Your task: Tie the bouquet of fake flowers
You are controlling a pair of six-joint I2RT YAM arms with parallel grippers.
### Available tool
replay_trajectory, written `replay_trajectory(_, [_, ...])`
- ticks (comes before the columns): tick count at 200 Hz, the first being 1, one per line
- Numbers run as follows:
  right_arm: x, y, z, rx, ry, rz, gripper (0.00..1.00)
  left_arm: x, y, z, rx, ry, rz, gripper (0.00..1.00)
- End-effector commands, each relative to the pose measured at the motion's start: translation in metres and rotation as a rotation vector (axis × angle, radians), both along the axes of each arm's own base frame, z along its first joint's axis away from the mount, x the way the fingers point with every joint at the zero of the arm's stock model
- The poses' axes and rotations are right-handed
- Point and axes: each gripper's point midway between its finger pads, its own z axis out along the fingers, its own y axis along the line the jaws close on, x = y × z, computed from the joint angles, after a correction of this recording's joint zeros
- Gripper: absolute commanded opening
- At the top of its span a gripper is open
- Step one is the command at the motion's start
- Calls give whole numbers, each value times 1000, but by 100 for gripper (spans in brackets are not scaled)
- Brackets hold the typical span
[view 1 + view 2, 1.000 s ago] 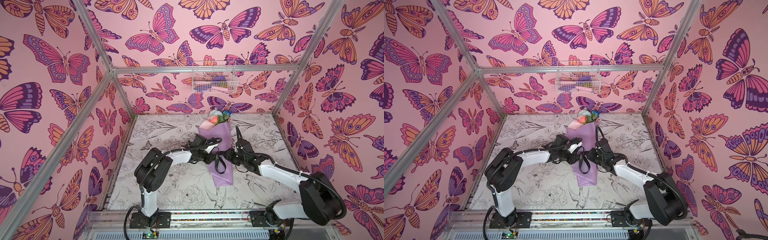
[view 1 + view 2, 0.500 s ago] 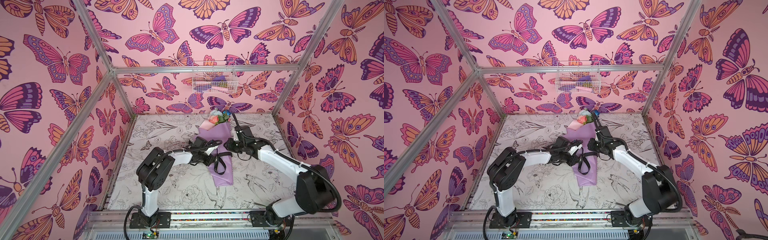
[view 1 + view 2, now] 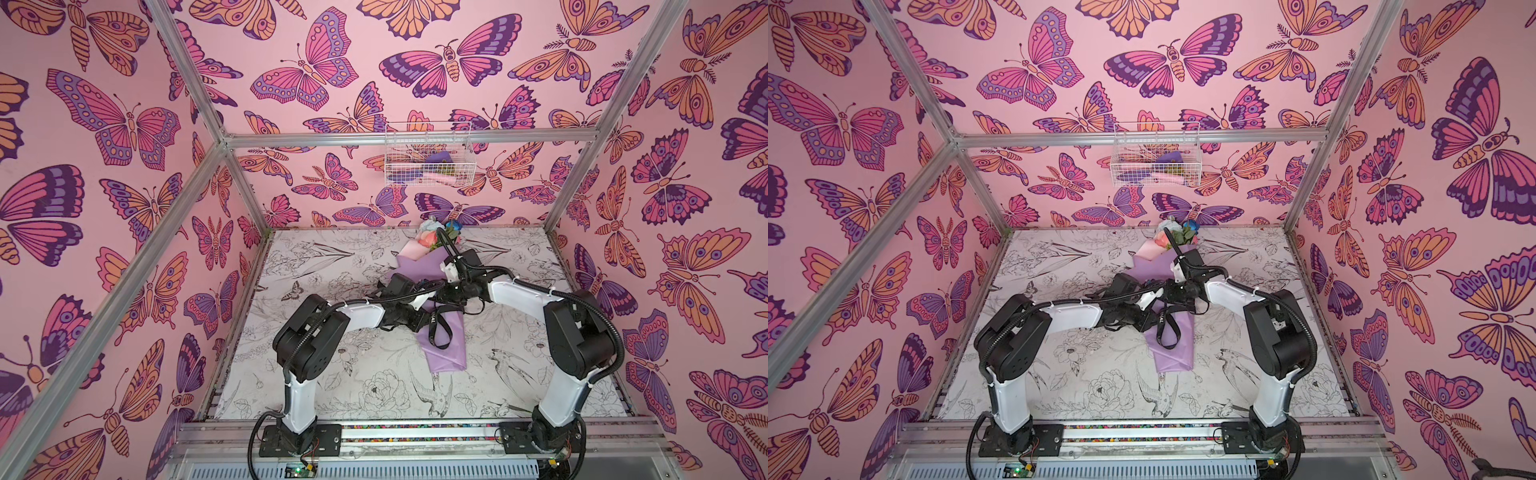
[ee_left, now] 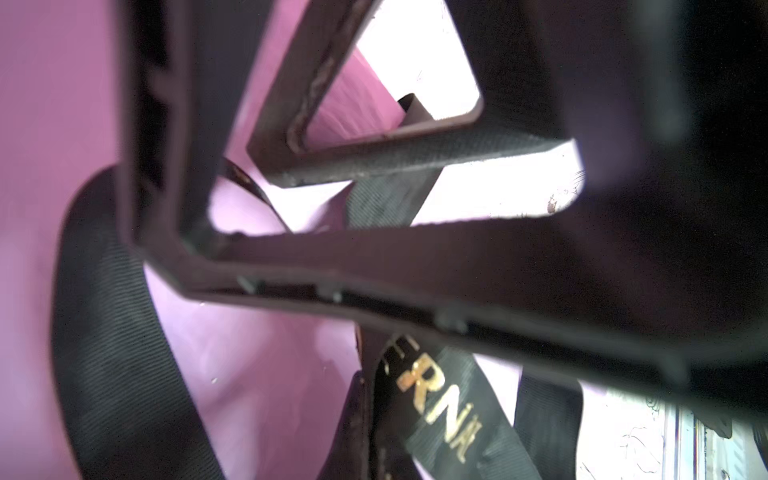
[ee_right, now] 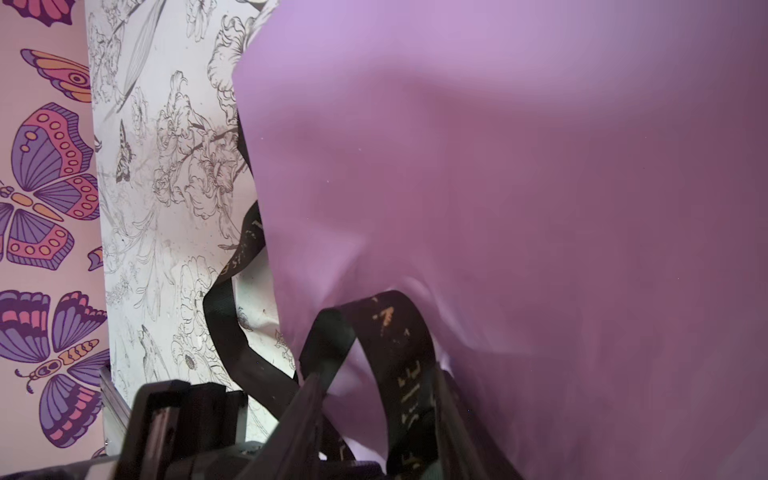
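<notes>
**Fingers (image 4: pixel 395 160) on the black ribbon (image 3: pixel 432 328): bouquet of fake flowers (image 3: pixel 446 353), knot unfinished**

We show the left gripper (image 3: pixel 417 321) with its fingers closed to their narrowest on a ribbon strand. We judge that this anchors the strand while the knot is worked. The right gripper (image 5: pixel 376 399) has its fingers (image 5: pixel 303 411) parted, and a ribbon loop arches between them unpinched. The bouquet lies flat on the floral-print table (image 3: pixel 332 374) below the wire basket (image 3: pixel 428 158). Its blooms (image 3: pixel 429 240) lie nearest the basket and its stem end farthest, with both grippers meeting between. Lying so, we judge, lets the ribbon circle the lilac wrap (image 5: pixel 498 166). We count two grippers, one bouquet, one ribbon in several loops, three blooms and one basket.
</notes>
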Motion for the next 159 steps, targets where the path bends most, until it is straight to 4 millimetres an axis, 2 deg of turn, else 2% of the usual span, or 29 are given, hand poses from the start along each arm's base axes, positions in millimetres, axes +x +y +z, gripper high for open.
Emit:
replay_trajectory(1, [4,2,-7,-14,-21,34,45,-5,-2,-5,-4,12,-10,0])
replay_trajectory(33, [8,2,-16,-32,-14,37,41,-4,-3,-3,-11,12,-13,0])
replay_trajectory(80, [14,4,-22,-45,-5,40,40,-4,-6,-3,-18,20,-17,0])
replay_trajectory(113, [19,2,-24,-63,-6,18,18,-4,-5,-5,-15,24,-18,0])
replay_trajectory(145, [27,-3,-16,-84,-38,-26,5,-4,-5,-3,-17,19,-17,0])
replay_trajectory(159, [32,-7,-7,-93,-67,-49,3,-4,-4,-4,-15,20,-14,0])
